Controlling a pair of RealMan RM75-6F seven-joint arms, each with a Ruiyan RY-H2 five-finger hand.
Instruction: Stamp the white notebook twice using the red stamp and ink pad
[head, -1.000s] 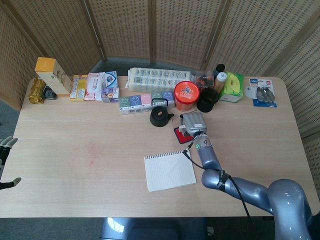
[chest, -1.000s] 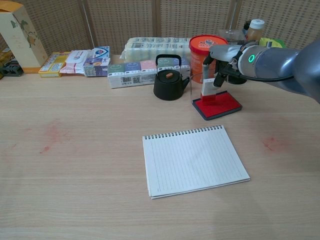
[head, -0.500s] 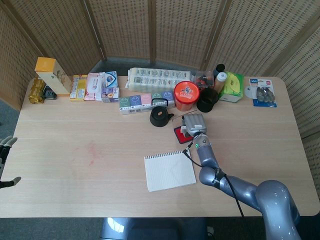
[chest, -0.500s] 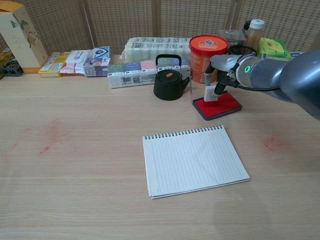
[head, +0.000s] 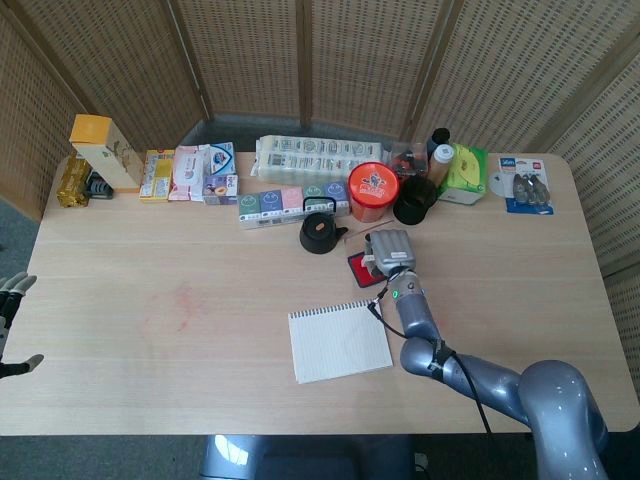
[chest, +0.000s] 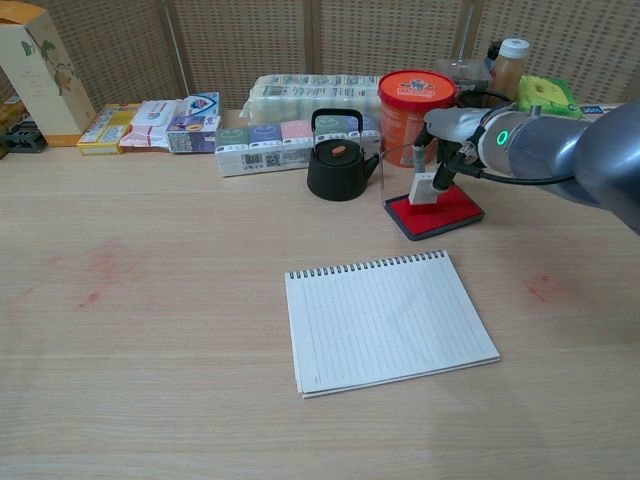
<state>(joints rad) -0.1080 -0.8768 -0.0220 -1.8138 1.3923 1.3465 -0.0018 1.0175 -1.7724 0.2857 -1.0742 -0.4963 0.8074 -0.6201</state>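
The red ink pad (chest: 446, 213) lies behind the white spiral notebook (chest: 388, 320), just right of the black teapot. The stamp (chest: 421, 189), whose white body is what shows, stands upright on the pad's left part. My right hand (chest: 452, 128) reaches over the pad and pinches the stamp from above. In the head view this hand (head: 386, 248) covers most of the ink pad (head: 356, 270), and the notebook (head: 339, 342) lies near the front edge. My left hand (head: 10, 322) hangs off the table's left edge, fingers apart and holding nothing.
A black teapot (chest: 338, 168) stands left of the pad, and an orange canister (chest: 409, 104) and a black cup (head: 414, 200) stand behind it. Boxes, packets and bottles line the back edge (head: 290, 185). Faint red marks (chest: 100, 272) stain the tabletop at left.
The right hand lowered the stamp onto the ink pad, hiding its red base, and has since shifted slightly right. The notebook and left hand have not moved.
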